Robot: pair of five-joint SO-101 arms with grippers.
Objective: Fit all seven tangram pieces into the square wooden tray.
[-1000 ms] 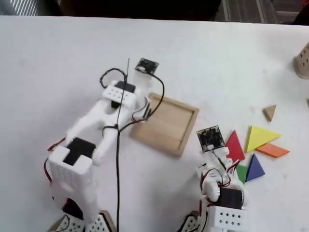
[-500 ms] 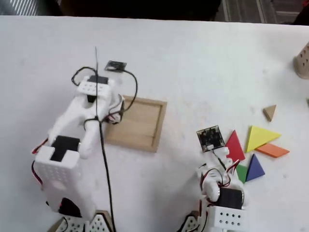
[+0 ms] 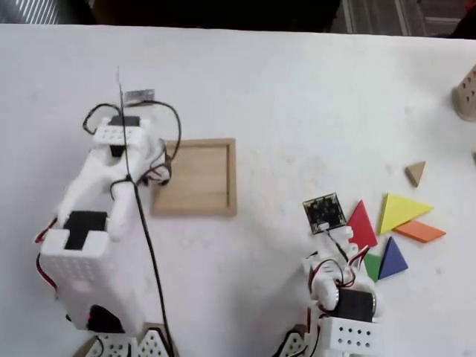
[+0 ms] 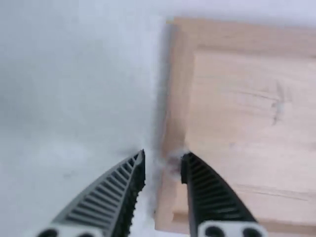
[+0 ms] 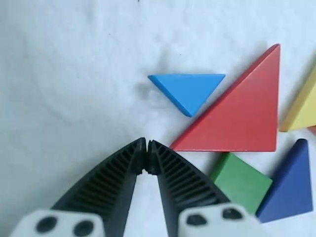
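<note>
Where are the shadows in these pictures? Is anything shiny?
Left wrist view: a dark shadow runs on the table along the outer rim of the tray. Right wrist view: a faint grey shadow sits beside the small blue triangle. High view: the white table looks evenly lit, with no glare spots.

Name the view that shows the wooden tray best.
The high view: the wooden tray lies nearly whole there, and empty. The left wrist view gives one stretch of its rim up close, with the left gripper astride it.
</note>
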